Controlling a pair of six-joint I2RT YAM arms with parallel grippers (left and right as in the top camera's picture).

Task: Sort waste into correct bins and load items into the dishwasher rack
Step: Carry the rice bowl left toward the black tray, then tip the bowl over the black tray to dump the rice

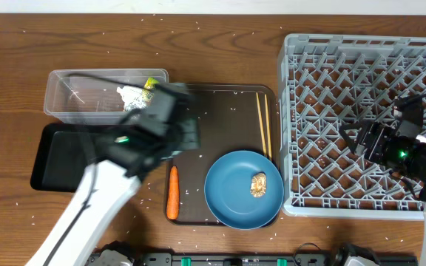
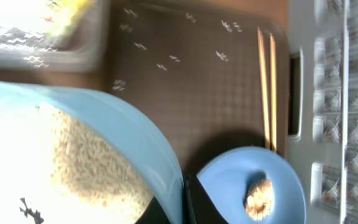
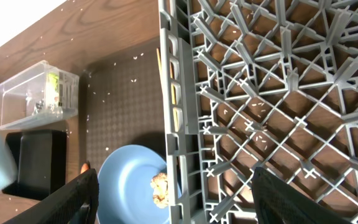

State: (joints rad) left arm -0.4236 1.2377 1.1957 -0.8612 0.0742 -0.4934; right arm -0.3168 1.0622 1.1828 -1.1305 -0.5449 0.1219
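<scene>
My left gripper (image 2: 184, 208) is shut on the rim of the pale-blue bowl (image 2: 135, 143), which is tilted and has loose rice (image 2: 86, 155) inside. In the overhead view the left gripper (image 1: 170, 100) hovers by the clear tub (image 1: 72, 96), and the arm hides the bowl. The tub holds the crumpled wrapper (image 1: 129, 96) and the yellow-green packet (image 1: 151, 83). A blue plate (image 1: 231, 196) carries the brown lump (image 1: 258, 185). The carrot (image 1: 172, 192) and chopsticks (image 1: 263, 122) lie on the brown tray (image 1: 228, 111). My right gripper (image 1: 361, 137) stands open and empty above the dishwasher rack (image 1: 324, 66).
The black tray (image 1: 58, 159) sits in front of the clear tub, left of the brown tray. Rice grains are scattered over the wooden table (image 1: 220, 52) and the brown tray. The rack's near wall (image 3: 179, 93) stands between my right gripper (image 3: 179, 199) and the plate (image 3: 129, 180).
</scene>
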